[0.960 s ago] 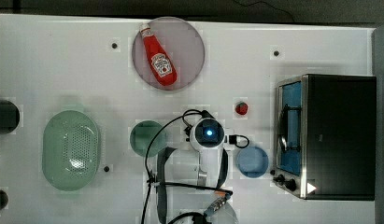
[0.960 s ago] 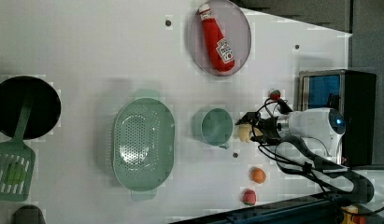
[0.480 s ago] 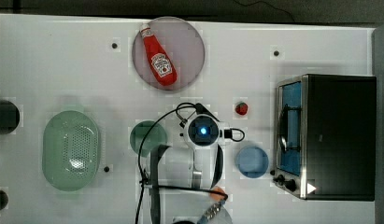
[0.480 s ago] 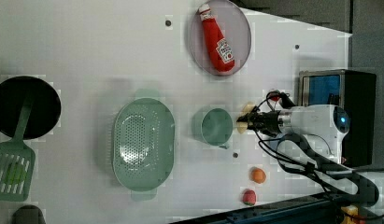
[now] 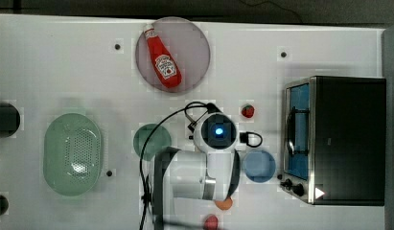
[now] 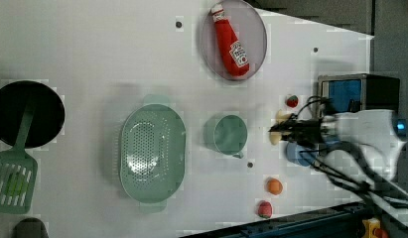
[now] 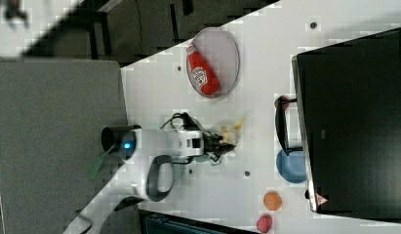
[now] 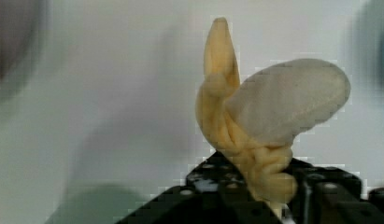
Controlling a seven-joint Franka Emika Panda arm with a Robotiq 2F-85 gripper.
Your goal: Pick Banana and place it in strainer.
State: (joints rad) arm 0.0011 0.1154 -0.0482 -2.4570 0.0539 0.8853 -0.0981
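Pincer clamped narrow on the banana, soft yellow body squeezed between the jaws in the wrist view, pale peel flap and pointed tip sticking out beyond them. In the left view, pincer pointing toward the green mug, banana at its tip, between the mug and the blue bowl. In the right view, banana held at the pincer end, peel splayed outward. Lifted clear of the desk. Step in hand, judged: grasp made, pick just completed, lift under way; placing not yet done. Strainer well apart from the banana, on the far side of the mug at the left view's left; same in the top view, strainer at the top view's left, mug between it and the arm's wrist. Next move calls for: raising high enough to pass over the mug rim, carrying across toward the left view's left, stopping above the perforated bottom, then opening. Risk, judged: soft floppy toy, grip near one end, could swing or slip during the carry. Ketchup bottle on its round plate, orange fruit and toaster oven off the likely path.
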